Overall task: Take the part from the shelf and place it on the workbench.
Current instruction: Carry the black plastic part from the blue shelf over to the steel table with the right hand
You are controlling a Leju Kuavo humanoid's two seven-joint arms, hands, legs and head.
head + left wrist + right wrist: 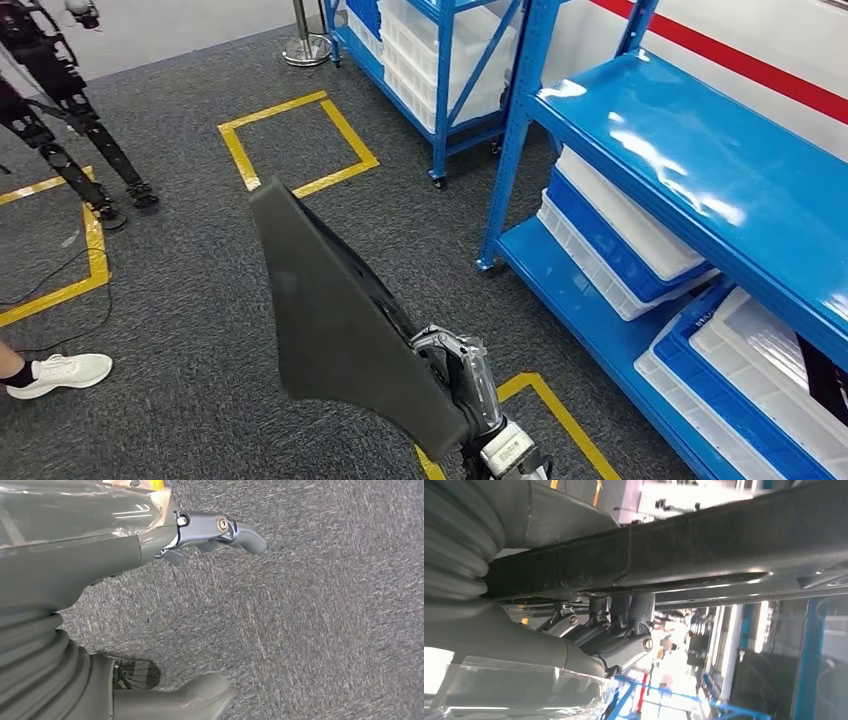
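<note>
The right hand (pixel 462 375) is gripping a large dark grey moulded panel (pixel 335 315), the part, by its lower edge at the bottom centre of the head view; the fingers are wrapping round the edge while the panel is rising up and to the left across the middle of the frame, clear of everything else. In the right wrist view the same fingers (pixel 621 630) are curling up against the underside of the panel's dark edge (pixel 664 550), which is running across the upper half of that picture.

The left hand (pixel 220 530) is hanging over grey carpet (pixel 310 610) in the left wrist view, its fingers loosely apart and holding nothing.

The blue shelf (pixel 690 160) with its white and blue bins (pixel 620 240) is standing along the right side of the head view, well apart from the part. By the look of it, the taking is done: the part is off the shelf and in hand. The workbench is the piece left, and the carrying and setting down are, as I judge it, all yet to come
</note>
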